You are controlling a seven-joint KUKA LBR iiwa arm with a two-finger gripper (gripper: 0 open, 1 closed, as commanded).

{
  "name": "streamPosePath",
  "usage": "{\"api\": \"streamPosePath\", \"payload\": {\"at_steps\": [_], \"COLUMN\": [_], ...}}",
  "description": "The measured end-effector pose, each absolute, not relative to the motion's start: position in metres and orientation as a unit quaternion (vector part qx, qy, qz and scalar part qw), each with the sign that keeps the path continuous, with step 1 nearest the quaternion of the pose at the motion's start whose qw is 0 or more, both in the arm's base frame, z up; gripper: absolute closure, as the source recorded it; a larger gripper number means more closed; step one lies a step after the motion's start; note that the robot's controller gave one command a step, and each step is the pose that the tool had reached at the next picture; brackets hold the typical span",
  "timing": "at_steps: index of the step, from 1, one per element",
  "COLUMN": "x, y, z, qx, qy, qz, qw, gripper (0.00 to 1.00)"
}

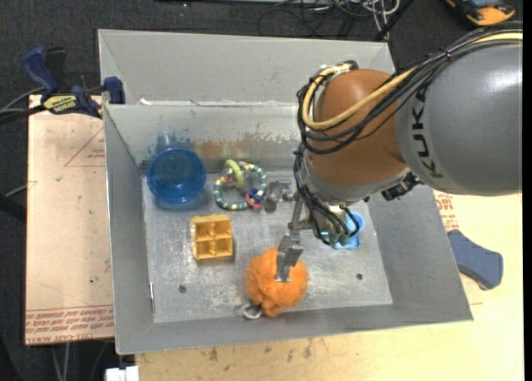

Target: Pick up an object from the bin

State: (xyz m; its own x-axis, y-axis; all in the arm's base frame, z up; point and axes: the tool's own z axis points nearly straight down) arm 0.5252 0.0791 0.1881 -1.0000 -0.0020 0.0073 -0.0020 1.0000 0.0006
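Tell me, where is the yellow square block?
In the camera view, the yellow square block lies on the bin's floor, left of the middle, just below the blue cup and left of the orange fuzzy ball.

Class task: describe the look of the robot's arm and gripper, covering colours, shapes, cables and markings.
The thick, rounded grey arm bears black letters "KU". A smooth orange dome-shaped cover caps its wrist, with yellow and black cables looped over it. Below sits a slim grey metal gripper.
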Motion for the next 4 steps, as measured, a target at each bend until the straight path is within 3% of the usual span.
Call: {"api": "streamPosePath", "payload": {"at_steps": [1, 2, 3, 4], "x": [0.527, 0.528, 0.493, 0.493], "y": [0.079, 0.074, 0.067, 0.067], "z": [0.192, 0.154, 0.072, 0.072], "qx": [0.0, 0.031, 0.154, 0.154], "qy": [-1.0, -1.0, -0.988, -0.988], "qz": [-0.001, -0.001, -0.001, -0.001], "qw": [0.0, -0.004, 0.002, 0.002], "gripper": [0.0, 0.0, 1.0, 1.0]}}
